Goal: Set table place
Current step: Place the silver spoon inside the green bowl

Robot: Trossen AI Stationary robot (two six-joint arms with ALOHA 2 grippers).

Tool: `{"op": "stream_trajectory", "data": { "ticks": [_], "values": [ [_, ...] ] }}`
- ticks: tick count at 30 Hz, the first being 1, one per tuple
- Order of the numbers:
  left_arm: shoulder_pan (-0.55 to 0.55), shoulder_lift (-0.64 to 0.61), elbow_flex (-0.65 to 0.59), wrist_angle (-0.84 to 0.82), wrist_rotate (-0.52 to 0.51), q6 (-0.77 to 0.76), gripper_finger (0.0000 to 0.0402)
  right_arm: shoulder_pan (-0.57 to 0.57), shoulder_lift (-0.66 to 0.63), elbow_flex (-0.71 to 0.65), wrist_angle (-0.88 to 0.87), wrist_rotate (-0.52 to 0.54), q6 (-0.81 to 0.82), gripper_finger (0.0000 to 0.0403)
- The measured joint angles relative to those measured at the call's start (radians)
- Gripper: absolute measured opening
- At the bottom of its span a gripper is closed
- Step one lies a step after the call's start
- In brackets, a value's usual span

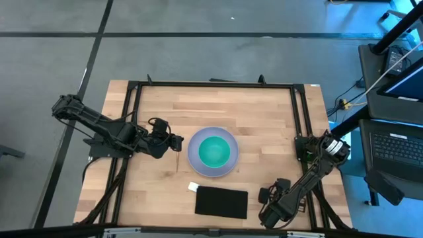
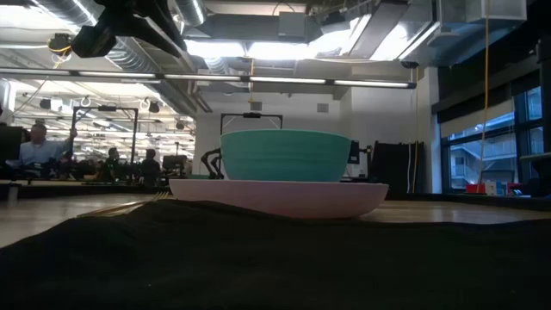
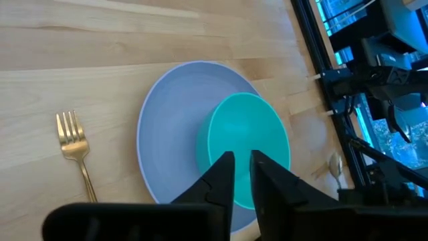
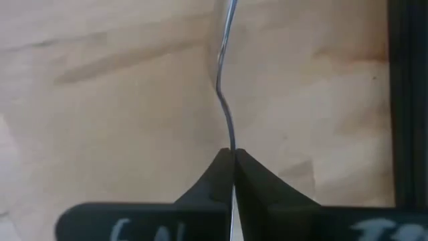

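The pale lavender plate lies mid-table with the teal bowl standing in it; both also show in the low view, plate under bowl. The gold fork lies flat on the wood left of the plate. My left gripper hovers at the plate's left rim; in its wrist view its fingers are open by a narrow gap and touch nothing. My right gripper is near the table's near right corner, shut on the silver spoon. My right gripper pinches the spoon's thin handle between its two fingertips. The spoon shows edge-on and runs in a bent line from the fingers, its far end leaving the wrist picture. Whether any part rests on the wood I cannot tell.
A black rectangular mat lies by the near edge, with a small white piece at its left corner; it fills the foreground of the low view. Black frame rails run along the table's sides. Bare wood lies right of the plate.
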Motion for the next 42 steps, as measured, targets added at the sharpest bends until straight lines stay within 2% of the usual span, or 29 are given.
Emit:
{"op": "stream_trajectory", "data": {
  "ticks": [8,15,20,26,42],
  "values": [
    [0.0,0.0,0.0,-0.002,0.0,0.0,0.0056,-0.001,-0.083,0.013,-0.116,0.044,-0.012,0.0008],
    [0.0,0.0,0.0,-0.003,0.0,0.0,0.0065,-0.013,-0.212,0.014,-0.233,0.111,-0.064,0.0004],
    [0.0,0.0,0.0,-0.002,0.0,0.0,0.0066,-0.049,-0.305,0.014,-0.292,0.134,-0.217,0.0004],
    [0.0,0.0,0.0,-0.002,0.0,0.0,0.0055,-0.075,-0.379,0.015,-0.318,0.283,-0.392,0.0004],
    [0.0,0.0,0.0,-0.002,0.0,0.0,0.0025,-0.285,-0.407,0.02,-0.249,0.347,-0.839,0.0004]
  ]
}}
